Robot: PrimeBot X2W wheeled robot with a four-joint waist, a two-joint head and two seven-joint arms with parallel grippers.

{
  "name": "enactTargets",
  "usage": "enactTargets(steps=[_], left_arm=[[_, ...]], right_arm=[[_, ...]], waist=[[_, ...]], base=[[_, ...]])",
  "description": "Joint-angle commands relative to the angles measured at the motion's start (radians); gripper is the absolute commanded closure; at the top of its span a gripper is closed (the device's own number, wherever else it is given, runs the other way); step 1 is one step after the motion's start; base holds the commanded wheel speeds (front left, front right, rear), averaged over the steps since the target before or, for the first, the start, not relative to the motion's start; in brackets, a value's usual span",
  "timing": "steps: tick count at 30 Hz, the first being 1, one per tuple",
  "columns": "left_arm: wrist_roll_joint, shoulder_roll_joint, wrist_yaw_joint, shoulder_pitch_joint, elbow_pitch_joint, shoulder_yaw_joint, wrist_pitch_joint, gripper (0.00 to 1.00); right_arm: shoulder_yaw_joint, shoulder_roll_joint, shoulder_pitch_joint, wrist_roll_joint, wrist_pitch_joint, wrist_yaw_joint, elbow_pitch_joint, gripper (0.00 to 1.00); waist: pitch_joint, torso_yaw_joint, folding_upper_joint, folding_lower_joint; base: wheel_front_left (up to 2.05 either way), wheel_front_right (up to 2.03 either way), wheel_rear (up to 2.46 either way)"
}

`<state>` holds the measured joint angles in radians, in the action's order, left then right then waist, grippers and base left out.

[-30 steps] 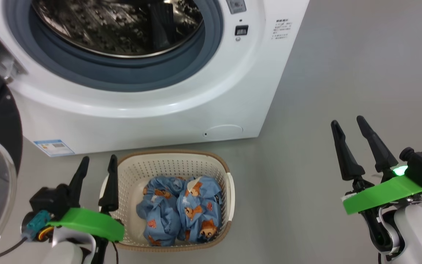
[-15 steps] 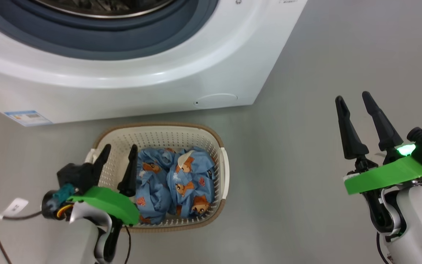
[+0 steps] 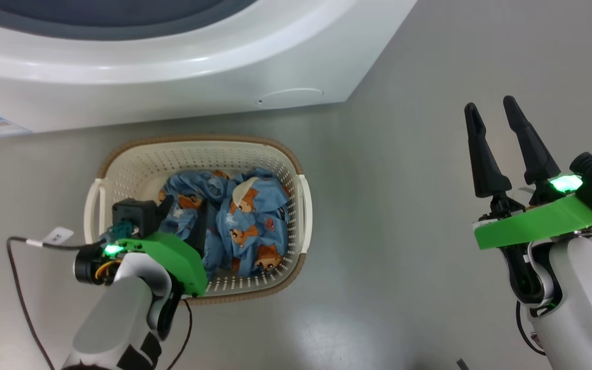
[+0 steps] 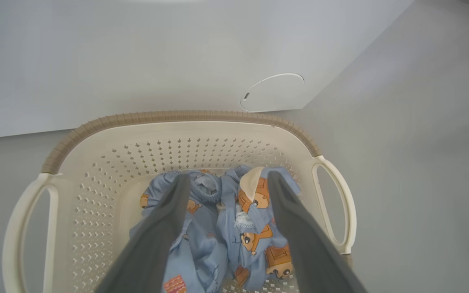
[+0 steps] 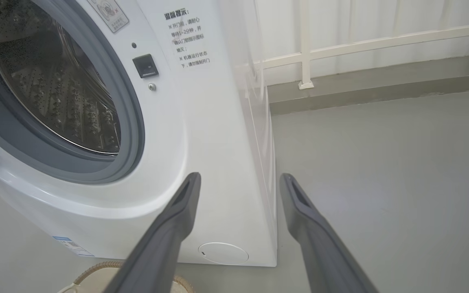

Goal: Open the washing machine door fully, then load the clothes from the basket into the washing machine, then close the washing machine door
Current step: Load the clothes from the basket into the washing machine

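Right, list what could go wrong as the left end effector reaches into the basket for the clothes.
1. The open left end effector hangs over two bunched bundles of light blue bear-printed fabric clothes; it may pinch one loose fold and leave the rest.
2. It points into the cream-white perforated plastic basket; a fingertip could catch a hole and drag the basket.
3. A trailing garment might snag the brown woven-look rim.

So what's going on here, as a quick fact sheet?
basket: on the floor before the washing machine
clothes: blue bear-print bundles, inside the basket
left pincer: open, above the basket, over the clothes
right pincer: open, empty, off to the side over bare floor
drum: visible part holds no clothes
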<state>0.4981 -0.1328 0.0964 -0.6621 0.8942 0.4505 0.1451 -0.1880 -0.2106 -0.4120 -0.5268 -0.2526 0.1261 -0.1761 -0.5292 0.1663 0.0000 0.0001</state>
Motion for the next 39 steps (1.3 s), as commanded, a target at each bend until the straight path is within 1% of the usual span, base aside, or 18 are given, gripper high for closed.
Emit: enactTargets(steps=[1, 13, 19, 30, 31, 37, 39], left_arm=[[-0.011, -0.014, 0.004, -0.019, 0.006, -0.017, 0.0, 0.0], [-0.013, 0.006, 0.017, -0.146, 0.236, 0.022, -0.067, 0.0], [-0.03, 0.009, 0.001, -0.195, 0.324, 0.048, -0.121, 0.0], [-0.045, -0.016, -0.018, -0.244, 0.374, 0.077, -0.196, 0.0], [-0.044, -0.023, -0.03, -0.255, 0.379, 0.079, -0.213, 0.0], [-0.033, -0.048, -0.054, -0.284, 0.387, 0.073, -0.251, 0.0], [-0.029, -0.055, -0.069, -0.295, 0.389, 0.07, -0.265, 0.0]], right_arm=[[-0.016, -0.001, -0.004, 0.012, -0.009, 0.005, 0.027, 0.0], [-0.019, 0.024, -0.047, 0.016, -0.009, 0.005, 0.038, 0.0], [-0.022, 0.036, -0.064, 0.017, -0.009, 0.005, 0.045, 0.0], [-0.025, 0.064, -0.087, 0.011, -0.009, 0.005, 0.046, 0.0], [-0.026, 0.068, -0.09, 0.011, -0.009, 0.005, 0.049, 0.0], [-0.023, 0.077, -0.097, 0.012, -0.009, 0.005, 0.06, 0.0], [-0.022, 0.08, -0.099, 0.012, -0.009, 0.005, 0.063, 0.0]], waist=[[-0.034, 0.017, 0.0, -0.0001], [-0.145, 0.057, 0.0, -0.0001], [-0.186, 0.081, 0.0, -0.0001], [-0.247, 0.134, 0.0, -0.0001], [-0.261, 0.144, 0.0, -0.0001], [-0.301, 0.168, 0.0, -0.0001], [-0.313, 0.172, 0.0, -0.0001]], base=[[0.0, 0.0, 0.0], [0.0, 0.0, 0.0], [0.0, 0.0, 0.0], [0.0, 0.0, 0.0], [0.0, 0.0, 0.0], [0.0, 0.0, 0.0], [0.0, 0.0, 0.0]])
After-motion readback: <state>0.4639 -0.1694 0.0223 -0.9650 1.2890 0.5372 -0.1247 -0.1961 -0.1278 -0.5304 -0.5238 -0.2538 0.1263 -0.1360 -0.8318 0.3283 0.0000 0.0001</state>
